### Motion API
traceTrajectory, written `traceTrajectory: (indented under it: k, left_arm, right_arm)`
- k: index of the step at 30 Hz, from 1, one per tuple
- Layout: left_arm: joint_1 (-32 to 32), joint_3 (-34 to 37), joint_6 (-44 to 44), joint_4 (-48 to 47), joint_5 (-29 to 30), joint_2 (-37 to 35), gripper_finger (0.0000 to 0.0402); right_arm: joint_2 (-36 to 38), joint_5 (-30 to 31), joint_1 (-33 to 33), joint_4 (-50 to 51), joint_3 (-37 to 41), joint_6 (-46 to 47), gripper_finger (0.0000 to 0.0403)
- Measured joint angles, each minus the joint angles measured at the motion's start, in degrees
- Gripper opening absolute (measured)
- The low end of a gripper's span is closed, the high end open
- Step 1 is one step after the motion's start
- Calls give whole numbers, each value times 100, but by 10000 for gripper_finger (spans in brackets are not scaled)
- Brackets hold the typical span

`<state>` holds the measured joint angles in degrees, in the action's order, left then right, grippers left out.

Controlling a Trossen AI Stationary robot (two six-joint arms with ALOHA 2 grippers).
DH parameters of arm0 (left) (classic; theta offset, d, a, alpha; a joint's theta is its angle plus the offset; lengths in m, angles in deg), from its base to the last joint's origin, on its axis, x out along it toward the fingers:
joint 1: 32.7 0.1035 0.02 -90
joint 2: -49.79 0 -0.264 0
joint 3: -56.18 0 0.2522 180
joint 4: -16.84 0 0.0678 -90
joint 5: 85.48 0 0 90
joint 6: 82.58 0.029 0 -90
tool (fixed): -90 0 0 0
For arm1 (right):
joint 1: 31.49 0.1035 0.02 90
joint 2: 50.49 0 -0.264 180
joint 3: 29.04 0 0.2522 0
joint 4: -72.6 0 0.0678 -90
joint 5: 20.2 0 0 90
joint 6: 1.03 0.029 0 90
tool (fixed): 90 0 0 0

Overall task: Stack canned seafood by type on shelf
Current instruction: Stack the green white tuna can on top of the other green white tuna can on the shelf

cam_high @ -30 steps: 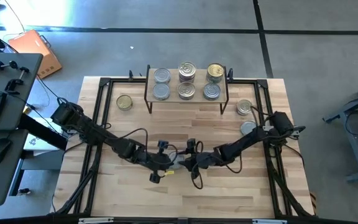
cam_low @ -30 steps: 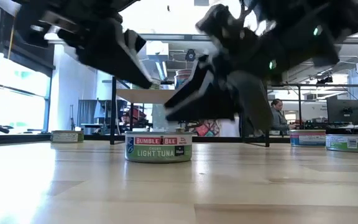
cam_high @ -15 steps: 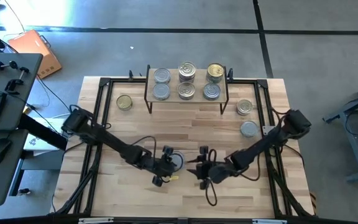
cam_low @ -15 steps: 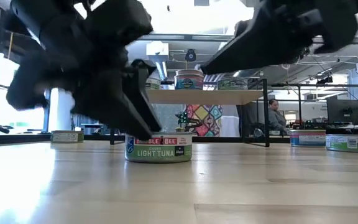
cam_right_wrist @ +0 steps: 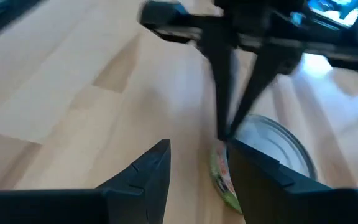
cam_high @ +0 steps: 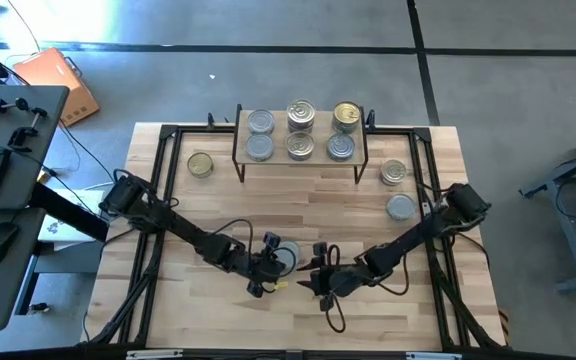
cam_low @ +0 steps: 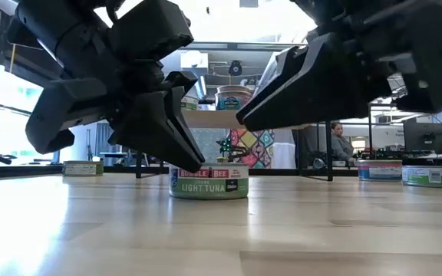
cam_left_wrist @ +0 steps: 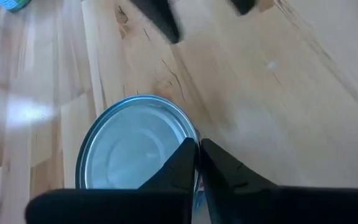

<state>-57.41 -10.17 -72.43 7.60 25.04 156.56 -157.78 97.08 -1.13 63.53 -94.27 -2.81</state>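
Observation:
A short round tin with a plain silver top and a "Light Tuna" label (cam_high: 287,256) (cam_low: 209,184) stands flat on the table near its near edge. My left gripper (cam_high: 271,262) (cam_left_wrist: 197,149) is shut, with its tips at the tin's left rim. My right gripper (cam_high: 316,277) (cam_right_wrist: 201,168) is open and low, just to the tin's near-right, pointing at it. The wooden shelf (cam_high: 278,160) stands at the far edge with tins in two rows on it. My left gripper has its shut fingertips (cam_left_wrist: 188,155) against the tin's top rim (cam_left_wrist: 190,132) on its left side, slanting down from the table's left. The tin stands flat on the table. My right gripper: whether a finger touches the tin's green-labelled wall (cam_right_wrist: 219,177), I cannot tell.
Three loose tins stand on the table: a gold-topped one (cam_high: 200,165) at the far left and two silver ones (cam_high: 393,172) (cam_high: 400,207) to the right of the shelf. Black frame rails run along the table's sides. Bare wood lies between the shelf and the grippers.
The tin has slid a little toward the table's right while staying upright, with my shut left gripper at its left side. My right gripper drew back toward the near right, then came a little way back toward the tin.

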Motion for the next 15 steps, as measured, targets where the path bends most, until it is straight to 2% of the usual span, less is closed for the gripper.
traceTrajectory:
  k: [4, 9, 12, 15]
  left_arm:
    - [4, 19, -139, -112, -3, -151, 7]
    - [9, 38, -442, -195, -36, -485, 2]
    - [56, 36, -628, -238, -49, -645, 1]
    - [123, 36, -780, -280, -81, -708, 1]
  right_arm:
    - [2, -108, -50, -161, 0, -542, 149]
    - [4, 459, -132, -278, -2, -1350, 159]
    - [4, 564, -284, -260, -2, -1357, 188]
    - [4, 196, -478, -144, -2, -1372, 231]
